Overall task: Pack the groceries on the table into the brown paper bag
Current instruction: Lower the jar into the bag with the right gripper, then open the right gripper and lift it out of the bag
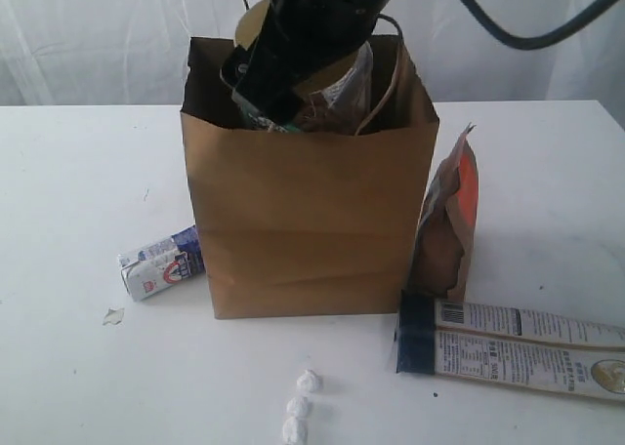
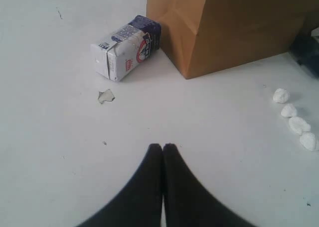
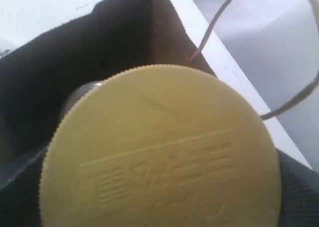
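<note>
Over the mouth of the brown paper bag [image 1: 303,221] we see the right arm pitched steeply down, the right gripper [image 1: 266,92] dipping past the rim. Its jaws stand wide on either side of the gold-lidded clear jar [image 3: 159,152], which sits in the bag's opening; whether they touch it we cannot tell. Our left gripper [image 2: 163,148] hangs low over the table [image 2: 60,177], jaws pressed together and empty.
</note>
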### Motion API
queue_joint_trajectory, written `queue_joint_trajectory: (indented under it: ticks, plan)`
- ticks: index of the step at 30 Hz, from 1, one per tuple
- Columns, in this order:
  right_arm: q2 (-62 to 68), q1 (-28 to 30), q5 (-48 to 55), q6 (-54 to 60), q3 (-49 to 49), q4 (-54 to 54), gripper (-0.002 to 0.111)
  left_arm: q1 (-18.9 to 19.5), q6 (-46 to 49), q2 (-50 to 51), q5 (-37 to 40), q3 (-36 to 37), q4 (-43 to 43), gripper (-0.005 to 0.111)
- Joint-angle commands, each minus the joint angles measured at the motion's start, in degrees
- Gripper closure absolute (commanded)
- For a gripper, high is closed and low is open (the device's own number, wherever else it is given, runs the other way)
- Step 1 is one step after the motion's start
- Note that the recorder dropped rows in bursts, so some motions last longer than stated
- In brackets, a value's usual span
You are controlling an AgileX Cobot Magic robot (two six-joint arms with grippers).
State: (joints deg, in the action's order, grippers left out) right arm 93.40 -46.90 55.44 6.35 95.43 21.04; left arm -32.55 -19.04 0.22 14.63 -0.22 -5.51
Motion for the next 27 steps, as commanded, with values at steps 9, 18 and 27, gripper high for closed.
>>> queue_joint_trajectory:
  ticks: [9, 18, 27]
  plan:
    - [-1.71, 0.18, 7.51, -5.13, 4.9, -0.81, 0.009, -0.17, -0.26, -0.22, -0.01, 0.22, 0.3, 0.107]
    - [-0.99, 1.33, 6.92, -5.13, 4.9, -2.22, 0.009, -0.17, -0.26, -0.22, -0.01, 0.22, 0.3, 0.107]
    - [-0.99, 1.33, 5.63, -5.1, 4.9, -2.74, 0.009, -0.17, -0.26, -0.22, -0.01, 0.22, 0.3, 0.107]
